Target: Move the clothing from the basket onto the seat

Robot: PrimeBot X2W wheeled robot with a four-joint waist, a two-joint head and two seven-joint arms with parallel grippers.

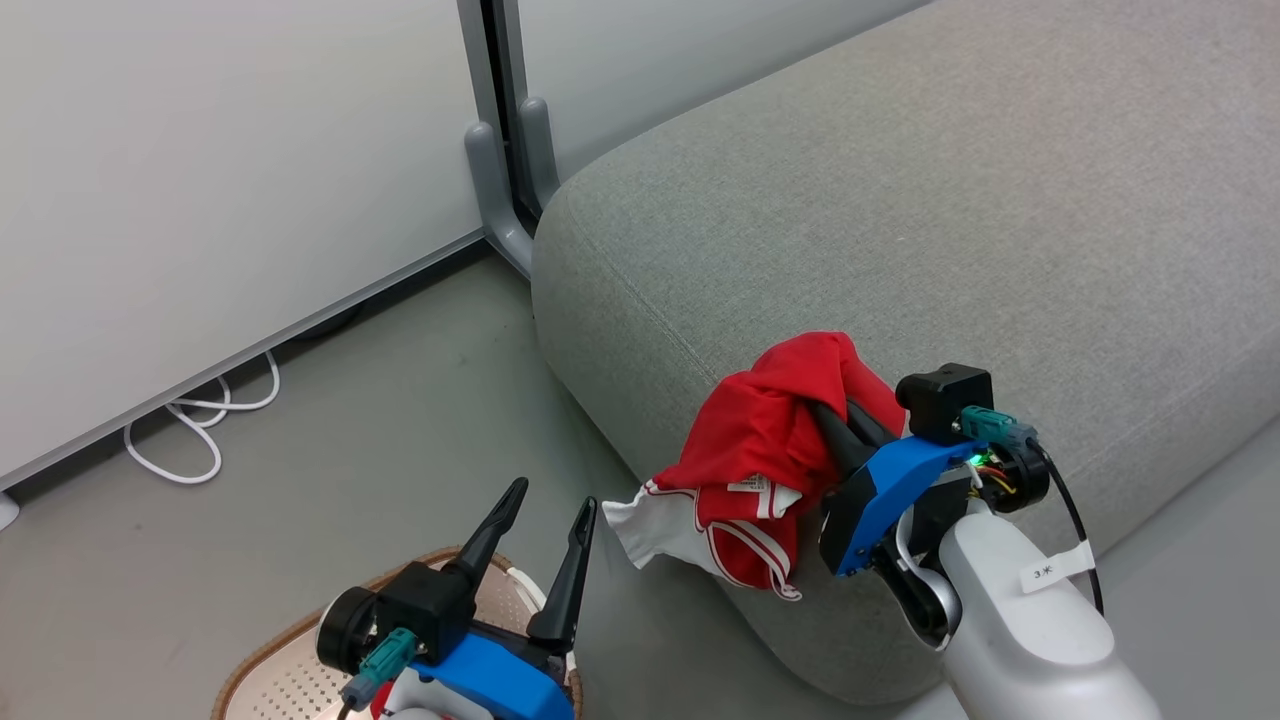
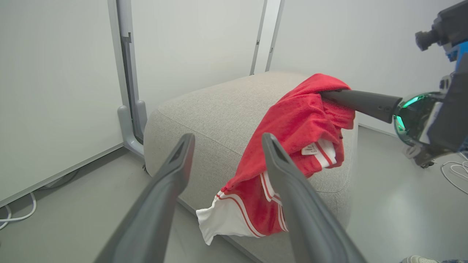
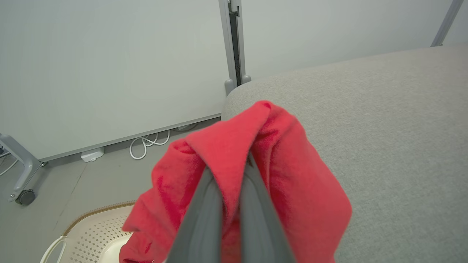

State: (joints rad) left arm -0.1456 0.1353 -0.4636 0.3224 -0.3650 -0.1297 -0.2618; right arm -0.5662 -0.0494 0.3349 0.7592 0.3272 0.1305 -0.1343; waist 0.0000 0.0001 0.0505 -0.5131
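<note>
seat top: open | blocker: red garment (draped at corner)

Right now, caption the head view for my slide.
Right gripper holds red clothing draped on the sofa; left gripper open.

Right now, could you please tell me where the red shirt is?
In the head view, the red shirt is right of centre, pinched in the right gripper and draped over the near rounded corner of the sofa.

pale wall panels stand at the far left, joined by a grey upright post with curved feet on the grey floor. a white cable lies looped along the panels' base, near a small white block. a grey leg on a dark caster stands close by.
</note>
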